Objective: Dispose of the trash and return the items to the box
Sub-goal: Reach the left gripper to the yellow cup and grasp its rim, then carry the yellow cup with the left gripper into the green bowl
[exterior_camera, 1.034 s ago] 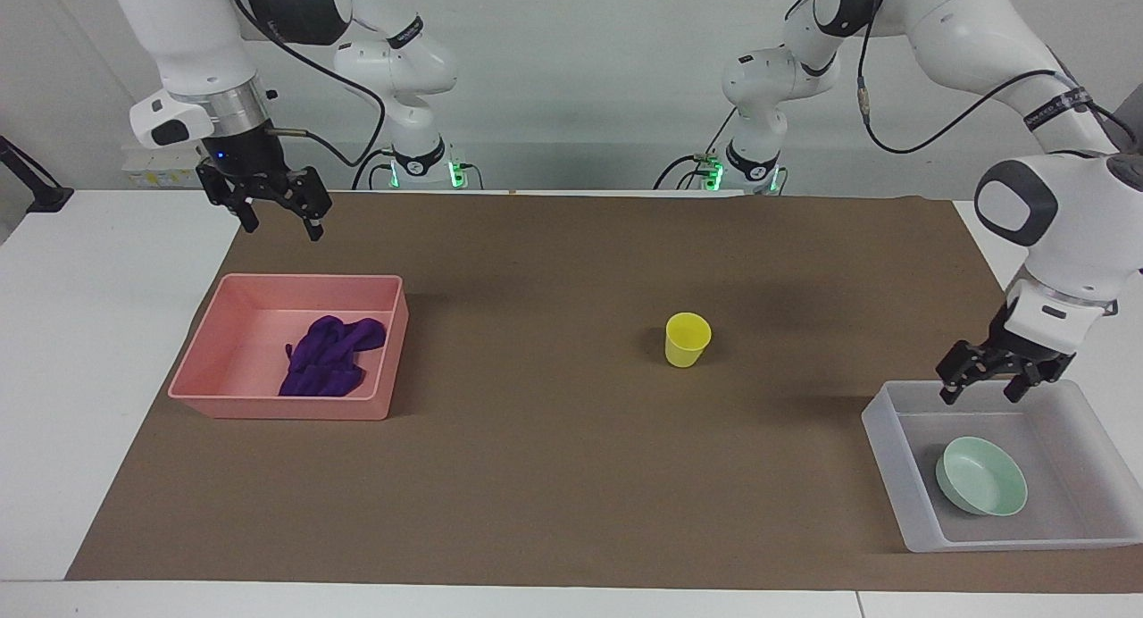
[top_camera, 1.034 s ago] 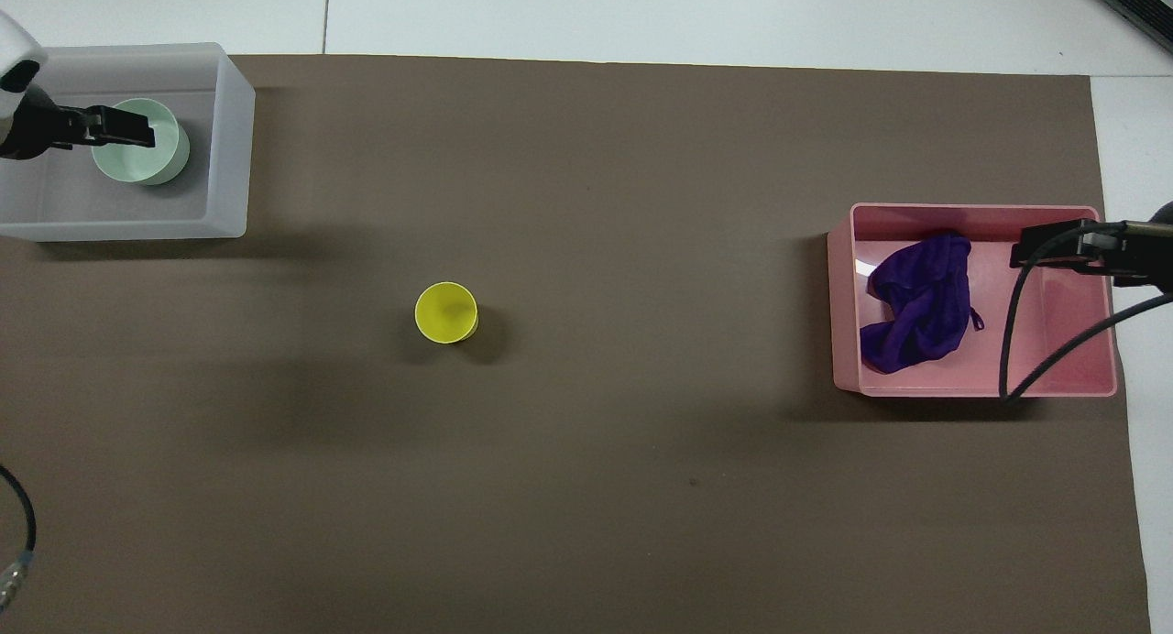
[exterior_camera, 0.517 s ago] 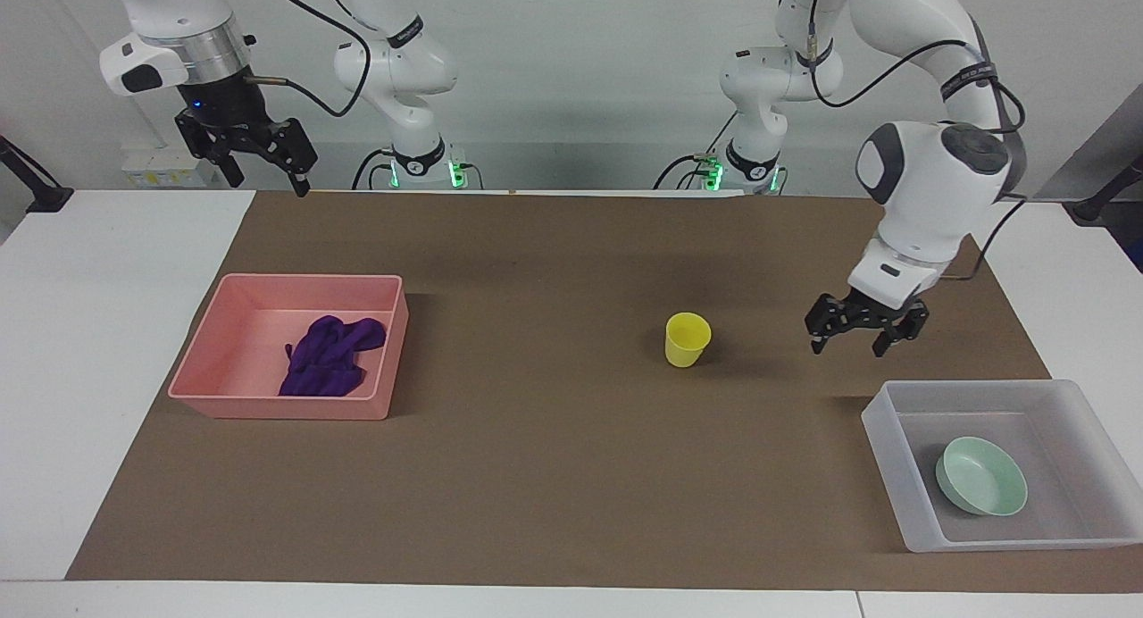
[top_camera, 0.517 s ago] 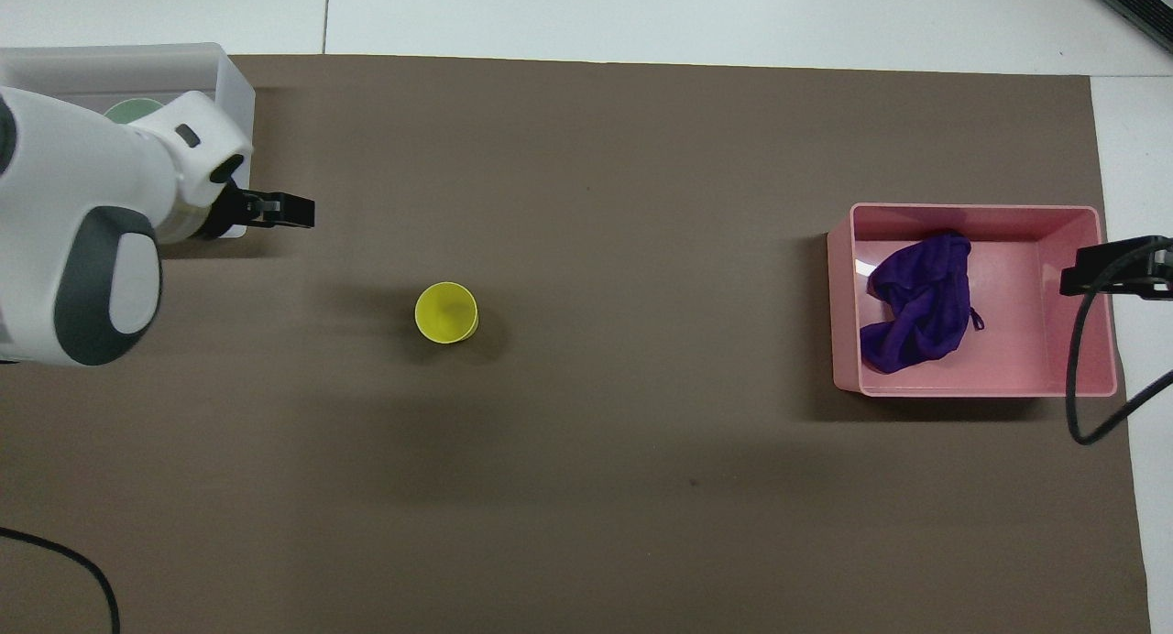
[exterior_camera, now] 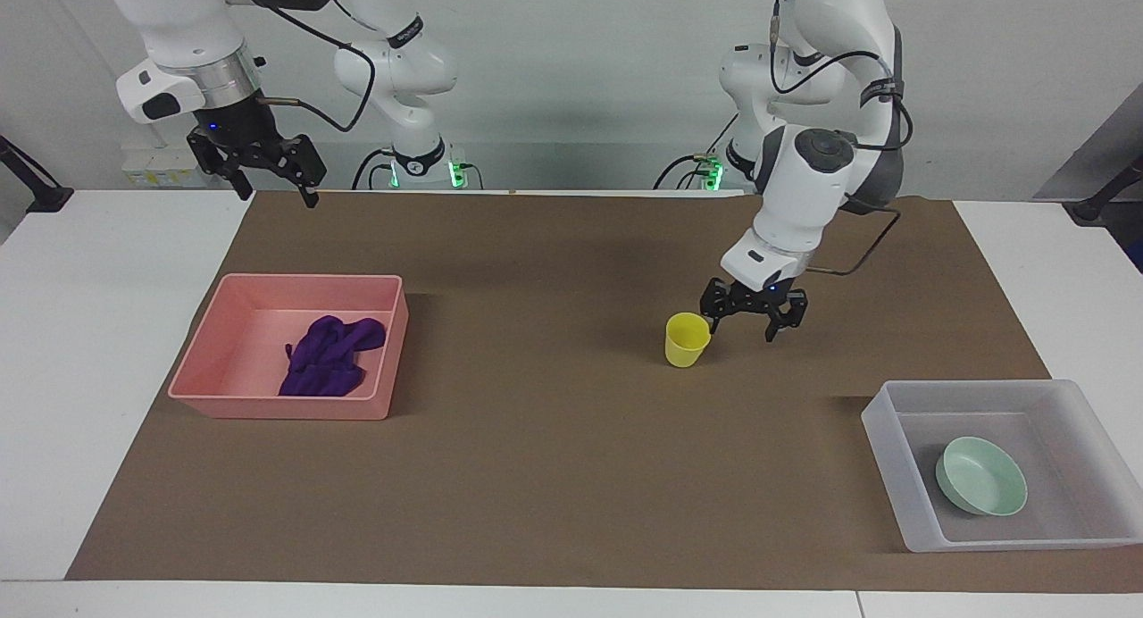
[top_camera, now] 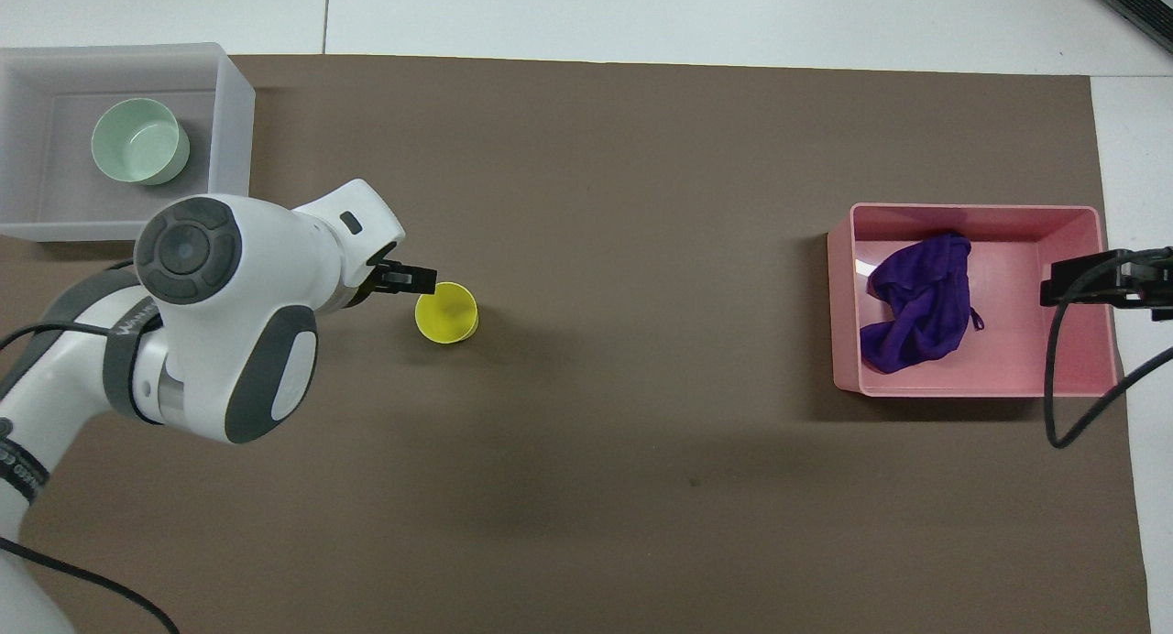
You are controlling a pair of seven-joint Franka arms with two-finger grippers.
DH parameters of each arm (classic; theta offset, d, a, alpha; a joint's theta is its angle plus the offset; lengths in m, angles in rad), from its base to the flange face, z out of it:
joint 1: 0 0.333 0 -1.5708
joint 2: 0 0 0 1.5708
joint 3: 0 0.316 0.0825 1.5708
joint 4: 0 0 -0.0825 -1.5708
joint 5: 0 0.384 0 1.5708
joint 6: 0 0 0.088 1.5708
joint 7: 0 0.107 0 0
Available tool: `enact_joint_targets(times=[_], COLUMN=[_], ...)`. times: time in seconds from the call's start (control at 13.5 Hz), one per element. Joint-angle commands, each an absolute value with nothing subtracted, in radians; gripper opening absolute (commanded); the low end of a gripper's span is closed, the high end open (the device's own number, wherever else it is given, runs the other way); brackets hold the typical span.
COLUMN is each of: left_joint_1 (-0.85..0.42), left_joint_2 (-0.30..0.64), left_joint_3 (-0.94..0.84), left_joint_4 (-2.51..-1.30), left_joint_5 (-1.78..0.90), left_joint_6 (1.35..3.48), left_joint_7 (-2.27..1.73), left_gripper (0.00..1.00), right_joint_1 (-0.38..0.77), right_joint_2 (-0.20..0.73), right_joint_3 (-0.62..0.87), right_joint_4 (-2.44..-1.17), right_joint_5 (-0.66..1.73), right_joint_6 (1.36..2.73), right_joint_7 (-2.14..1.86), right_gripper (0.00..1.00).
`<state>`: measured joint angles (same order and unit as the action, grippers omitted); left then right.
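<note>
The left gripper (exterior_camera: 748, 324) hangs low over the brown mat (exterior_camera: 554, 475) with its fingers spread and nothing between them. The yellow cup (exterior_camera: 687, 338) stands upright on the mat just beside it, toward the right arm's end of the surface; one fingertip is at the cup's rim, and whether it touches cannot be told. The mint-green bowl (exterior_camera: 981, 475) lies in the translucent box (exterior_camera: 893, 457) at the left arm's end, farther from the robots than the cup. The right gripper (exterior_camera: 268, 176), fingers spread and empty, waits raised high over the pink tray's outer end. Below it, toward the left arm's end, the purple cloth (exterior_camera: 330, 355) lies crumpled in the pink tray (exterior_camera: 286, 408).
</note>
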<state>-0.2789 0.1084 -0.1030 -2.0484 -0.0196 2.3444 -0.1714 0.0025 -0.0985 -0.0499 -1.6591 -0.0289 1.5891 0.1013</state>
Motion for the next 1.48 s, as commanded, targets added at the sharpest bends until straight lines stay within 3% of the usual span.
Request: enact_joint_targets(times=[0.0,0.15,0.22,0.37,0.44,0.96,1.18,1.4], left_joint_1=[-0.314,-0.325,-0.328,-0.334,-0.336,-0.322,-0.230,-0.120], left_joint_2=[0.078,0.093,0.109,0.118,0.118,0.094,0.092,0.107], left_joint_3=[-0.084,-0.084,-0.084,-0.084,-0.086,-0.077,-0.075,-0.075], left_joint_4=[-2.170,-2.201,-2.206,-2.210,-2.210,-2.189,-2.114,-1.958], left_joint_5=[-0.020,-0.018,-0.020,-0.018,-0.020,-0.018,-0.018,-0.017], left_joint_6=[2.485,2.534,2.536,2.539,2.537,2.507,2.464,2.291], left_joint_7=[-0.190,-0.190,-0.192,-0.218,-0.222,-0.250,-0.235,-0.119], left_gripper=[0.93,0.87,0.74,0.18,0.00,0.00,0.00,0.00], right_joint_1=[-0.006,-0.008,-0.008,-0.009,-0.009,-0.017,-0.018,-0.020], right_joint_2=[-0.123,-0.129,-0.130,-0.132,-0.132,-0.140,-0.144,-0.146], right_joint_3=[-0.040,-0.040,-0.040,-0.040,-0.040,-0.040,-0.040,-0.044], right_joint_4=[-1.687,-1.697,-1.697,-1.701,-1.701,-1.717,-1.726,-1.730], right_joint_5=[-0.043,-0.041,-0.041,-0.037,-0.037,-0.037,-0.037,-0.037], right_joint_6=[1.611,1.606,1.605,1.601,1.601,1.611,1.609,1.611], right_joint_7=[0.077,0.077,0.078,0.078,0.077,0.074,0.077,0.077], right_gripper=[1.00,1.00,1.00,1.00,1.00,1.00,1.00,1.00])
